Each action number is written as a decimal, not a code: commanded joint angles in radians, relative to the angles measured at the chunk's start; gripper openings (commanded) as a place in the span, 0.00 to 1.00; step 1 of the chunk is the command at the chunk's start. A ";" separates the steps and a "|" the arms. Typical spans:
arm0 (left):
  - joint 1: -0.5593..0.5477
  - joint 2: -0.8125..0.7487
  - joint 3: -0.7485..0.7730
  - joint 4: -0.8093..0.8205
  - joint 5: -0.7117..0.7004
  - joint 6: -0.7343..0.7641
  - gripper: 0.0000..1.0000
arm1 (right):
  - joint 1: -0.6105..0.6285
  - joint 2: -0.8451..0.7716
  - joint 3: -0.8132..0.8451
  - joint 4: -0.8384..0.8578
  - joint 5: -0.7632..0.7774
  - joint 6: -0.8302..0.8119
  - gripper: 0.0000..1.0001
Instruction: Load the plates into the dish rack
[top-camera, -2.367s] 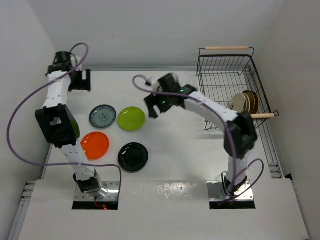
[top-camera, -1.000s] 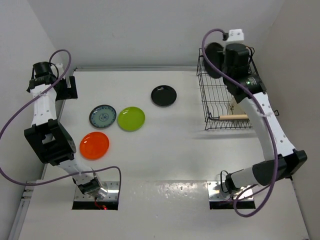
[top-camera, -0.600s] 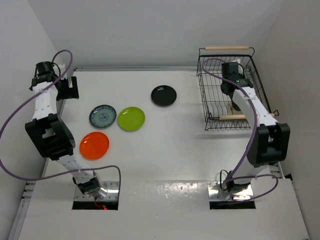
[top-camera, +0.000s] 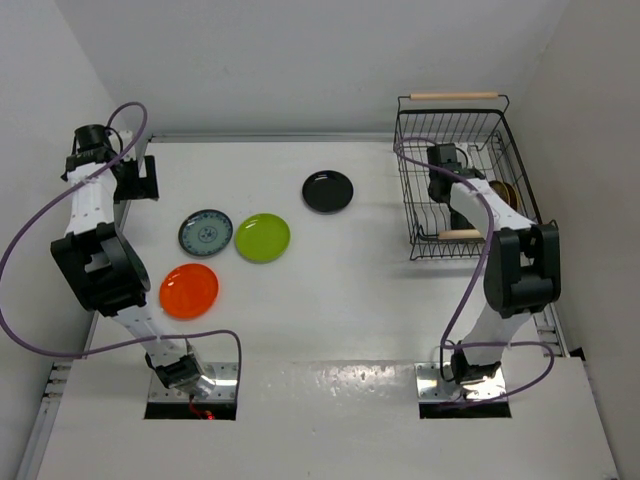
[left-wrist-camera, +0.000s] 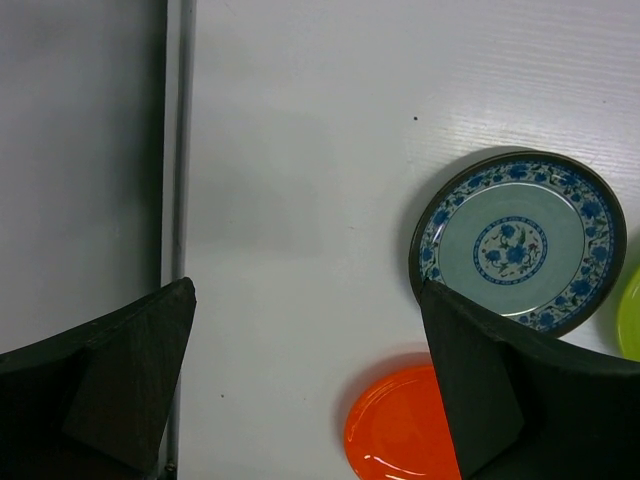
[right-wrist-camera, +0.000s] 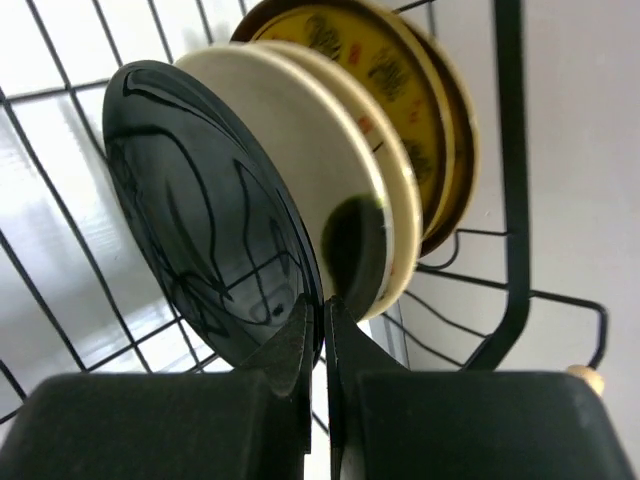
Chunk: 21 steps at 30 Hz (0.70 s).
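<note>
Inside the dish rack, my right gripper is shut on the lower rim of a glossy black plate. The plate stands on edge against two cream plates, with two mustard patterned plates behind them. From above, the right gripper sits at the rack's left side. On the table lie another black plate, a lime green plate, a blue-grey patterned plate and an orange plate. My left gripper hangs open above the table's far left, holding nothing.
The rack's black wire wall runs close on the right of the upright plates. A wooden handle spans the rack's far end and another its near end. A metal rail edges the table's left side by the wall.
My right arm brought the black plate from above the rack's far left corner down into the rack, beside the cream plates. The left arm has barely moved.
</note>
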 joint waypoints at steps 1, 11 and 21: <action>0.002 0.007 0.046 0.010 0.002 0.003 1.00 | 0.007 0.014 -0.008 0.009 0.010 0.055 0.00; 0.002 0.016 0.055 0.010 0.002 0.003 1.00 | 0.019 -0.032 0.139 -0.039 -0.063 0.022 0.64; 0.002 0.026 0.075 0.010 0.002 0.003 1.00 | 0.211 -0.029 0.408 -0.020 -0.587 -0.047 0.24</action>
